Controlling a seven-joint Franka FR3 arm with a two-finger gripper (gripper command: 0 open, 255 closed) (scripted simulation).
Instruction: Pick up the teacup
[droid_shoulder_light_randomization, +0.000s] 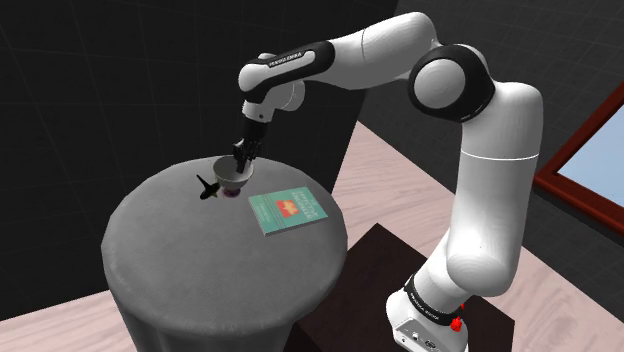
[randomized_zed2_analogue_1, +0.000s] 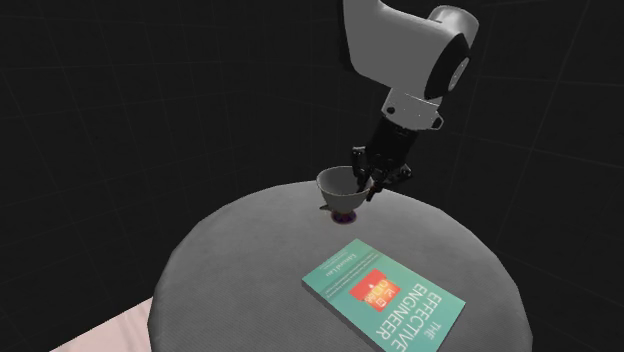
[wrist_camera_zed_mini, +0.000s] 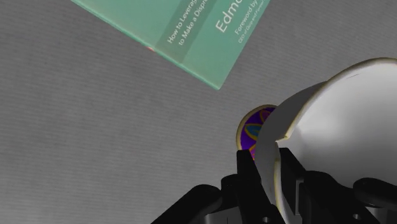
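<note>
I read this as room in home, sparsely drawn. Pale plank floor (droid_shoulder_light_randomization: 400, 175) runs past round grey tabletop (droid_shoulder_light_randomization: 180, 250). Brown-framed pale blue pane (droid_shoulder_light_randomization: 600, 155) sits at shoulder view's right edge; window or picture, I cannot tell. Teal paperback (droid_shoulder_light_randomization: 288, 210) lies on tabletop. Dark wall (droid_shoulder_light_randomization: 100, 80) stands behind.

book (wrist_camera_zed_mini: 191, 38) and teacup (wrist_camera_zed_mini: 343, 121) run off the wrist view's edges.

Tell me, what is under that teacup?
A purple patterned disc with a gold edge peeks out beneath the teacup, over the grey round table. The cup covers the rest of it, so foot or coaster is unclear.
</note>
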